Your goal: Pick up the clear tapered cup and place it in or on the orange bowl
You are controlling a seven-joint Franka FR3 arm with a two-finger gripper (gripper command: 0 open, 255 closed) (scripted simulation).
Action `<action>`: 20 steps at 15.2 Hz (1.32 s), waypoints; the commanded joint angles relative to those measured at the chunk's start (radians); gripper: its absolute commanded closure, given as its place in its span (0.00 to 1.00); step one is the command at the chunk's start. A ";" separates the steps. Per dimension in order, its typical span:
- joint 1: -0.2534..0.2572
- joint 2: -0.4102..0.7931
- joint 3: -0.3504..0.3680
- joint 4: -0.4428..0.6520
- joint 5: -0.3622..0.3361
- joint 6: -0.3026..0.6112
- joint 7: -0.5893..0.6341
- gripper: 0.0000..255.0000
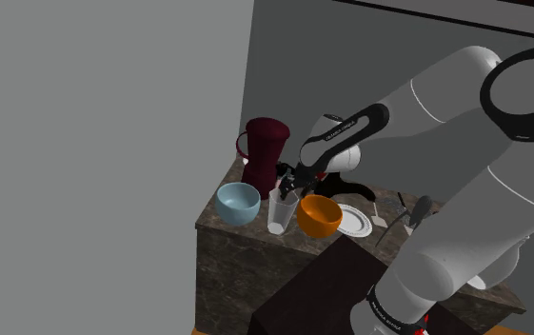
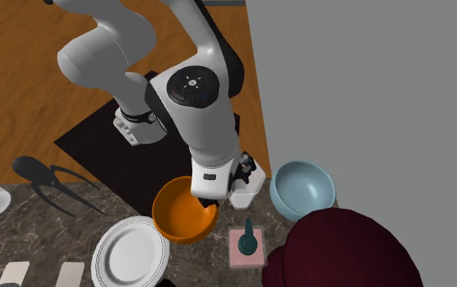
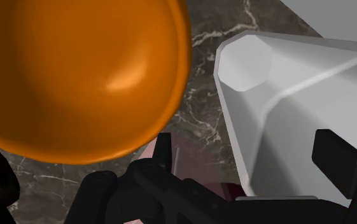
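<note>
1. Pale grey and only faintly see-through, the tapered cup stands upright on the dark marbled counter, narrower at its foot than at its rim. In the wrist view its inside is faceted, with a many-sided floor.
2. It sits between the orange bowl and a light blue bowl, just beside the orange one (whether those two touch I cannot tell).
3. The gripper hangs right at the cup's rim with its fingers spread apart. In the wrist view one finger lies over the cup's mouth and the other stands clear of its outer wall, so nothing is clasped.
4. Behind the cup rises a dark red pitcher; a white plate lies past the orange bowl.
5. In the second exterior view the arm covers part of the cup and part of the orange bowl's rim, and the fingertips are hard to make out. The pitcher there is cut off by the picture's edge.
</note>
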 commanded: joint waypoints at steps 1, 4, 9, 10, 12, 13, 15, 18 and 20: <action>0.006 0.022 -0.001 0.000 0.011 0.022 -0.006 0.00; 0.006 0.022 -0.001 0.000 0.011 0.022 -0.006 0.00; 0.006 0.021 -0.001 0.000 0.011 0.022 -0.006 1.00; 0.006 0.021 -0.001 0.000 0.011 0.022 -0.006 1.00; 0.006 0.021 -0.001 0.000 0.011 0.022 -0.006 1.00; 0.006 0.021 -0.001 0.000 0.011 0.022 -0.006 1.00; 0.006 0.021 -0.001 0.000 0.011 0.022 -0.006 1.00; 0.006 0.022 -0.001 0.000 0.011 0.022 -0.006 1.00; -0.001 -0.007 0.003 0.005 -0.005 -0.011 0.008 1.00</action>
